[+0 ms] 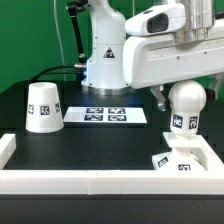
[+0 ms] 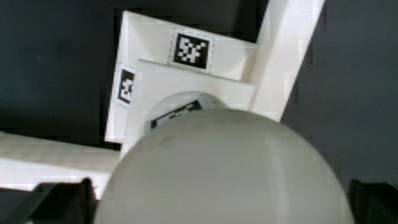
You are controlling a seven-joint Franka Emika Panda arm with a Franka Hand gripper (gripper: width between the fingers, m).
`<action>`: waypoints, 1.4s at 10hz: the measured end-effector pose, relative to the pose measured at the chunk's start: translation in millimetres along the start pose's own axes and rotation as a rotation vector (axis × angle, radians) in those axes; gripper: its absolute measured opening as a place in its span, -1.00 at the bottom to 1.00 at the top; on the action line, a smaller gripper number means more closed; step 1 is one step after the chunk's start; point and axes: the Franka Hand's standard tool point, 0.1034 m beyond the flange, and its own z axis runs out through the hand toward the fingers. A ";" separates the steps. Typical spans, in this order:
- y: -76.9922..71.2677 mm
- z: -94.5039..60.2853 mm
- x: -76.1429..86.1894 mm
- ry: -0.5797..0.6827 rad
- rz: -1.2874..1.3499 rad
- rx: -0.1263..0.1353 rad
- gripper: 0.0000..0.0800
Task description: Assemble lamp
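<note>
- Robot arm [image 1: 150, 50]: reaches over right side of table.
- Shade [image 1: 44, 107]: stands wide end down, far left, well apart from other parts.
- Bulb [image 1: 187, 98]: right side, just above base; can't tell if touching.
- Base [image 1: 174, 161]: near-right corner, by white rail [image 1: 100, 181].
- Gripper [image 1: 184, 106]: open around bulb, one finger each side.

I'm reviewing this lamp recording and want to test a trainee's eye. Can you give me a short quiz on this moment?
1. True or false: the shade lies tipped over on its side.
2. What does the gripper hold? A the bulb; B the shade; C nothing.
3. Fill in: in the exterior view, the shade stands to the ___ of the marker board.

Key: 1 false, it stands upright on the table. 2 C. 3 left.
</note>
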 end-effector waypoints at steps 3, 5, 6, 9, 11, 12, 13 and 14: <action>-0.6 0.1 0.0 0.000 0.222 0.001 0.75; -4.5 0.6 0.2 -0.001 0.398 0.001 0.44; -4.1 0.5 0.2 -0.001 0.416 0.001 0.44; -3.4 0.5 0.4 0.002 0.433 0.001 0.44; -3.5 0.5 0.4 0.002 0.441 0.001 0.44; -3.5 0.6 0.4 0.002 0.449 0.001 0.44; -3.5 0.6 0.4 0.002 0.449 0.001 0.44; -3.8 0.5 0.5 0.002 0.468 0.003 0.44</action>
